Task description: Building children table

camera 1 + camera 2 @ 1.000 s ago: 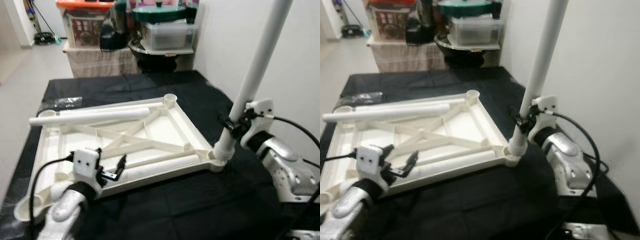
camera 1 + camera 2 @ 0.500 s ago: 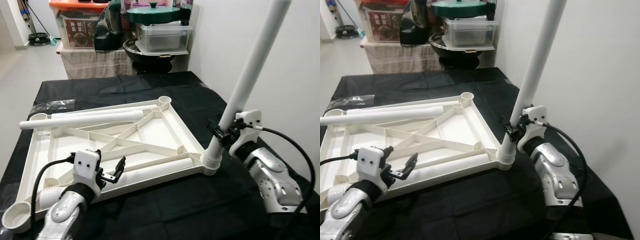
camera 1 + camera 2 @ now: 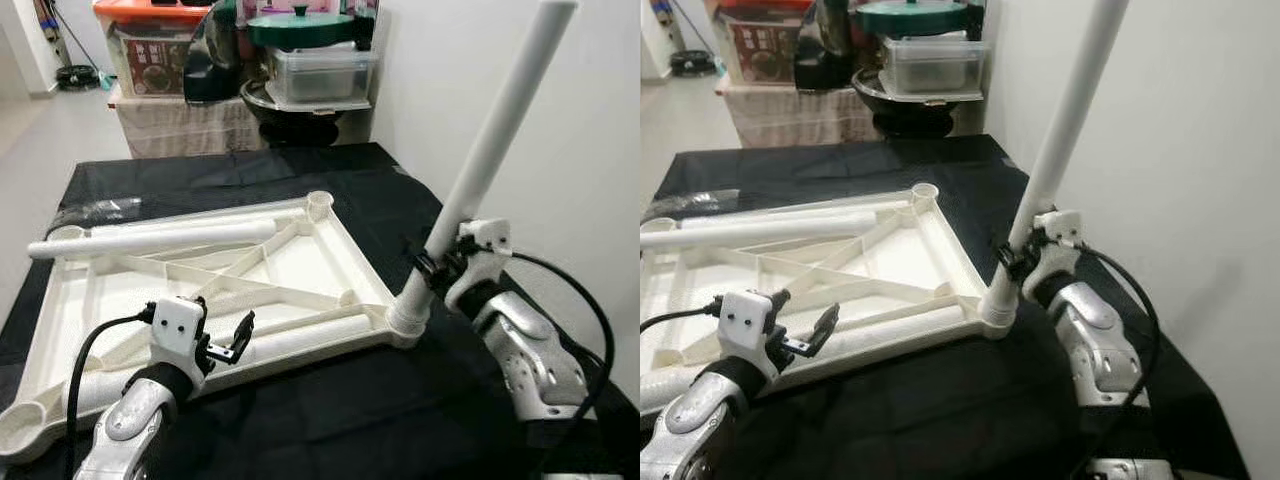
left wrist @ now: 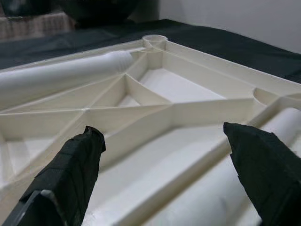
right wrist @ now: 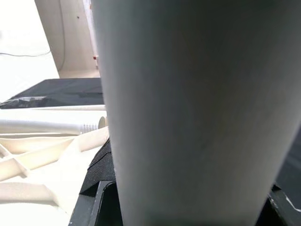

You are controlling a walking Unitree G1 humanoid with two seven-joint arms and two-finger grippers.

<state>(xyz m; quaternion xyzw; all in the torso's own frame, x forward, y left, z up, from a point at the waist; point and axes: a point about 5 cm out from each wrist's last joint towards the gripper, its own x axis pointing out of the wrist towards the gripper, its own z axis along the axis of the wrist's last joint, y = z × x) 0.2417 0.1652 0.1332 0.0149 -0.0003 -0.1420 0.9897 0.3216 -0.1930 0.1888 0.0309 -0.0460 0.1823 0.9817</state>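
The white plastic table top [image 3: 310, 250] lies upside down on a black cloth. A long white leg [image 3: 490, 140] stands tilted in the near right corner socket [image 3: 405, 322]. My right gripper [image 3: 432, 268] is shut on that leg just above the socket, and the leg [image 5: 188, 108] looms close in the right wrist view. My left gripper [image 3: 225, 335] hangs open over the near edge of the table top, fingers [image 4: 70, 174] spread wide with nothing between them. One loose leg [image 3: 310, 335] lies along the near rail just ahead of it. Another loose leg [image 3: 150, 240] lies across the far side.
The black cloth [image 3: 330, 420] covers the work table. A white wall [image 3: 600, 150] runs close along the right. Beyond the table stand an orange-lidded box [image 3: 150, 45] and stacked plastic containers [image 3: 320, 70]. A clear plastic bag [image 3: 100, 208] lies at the far left.
The head camera has shifted slightly, so the whole scene sits a little differently. The right gripper keeps its hold and the leg leans slightly more to the right. The left gripper stays open in place.
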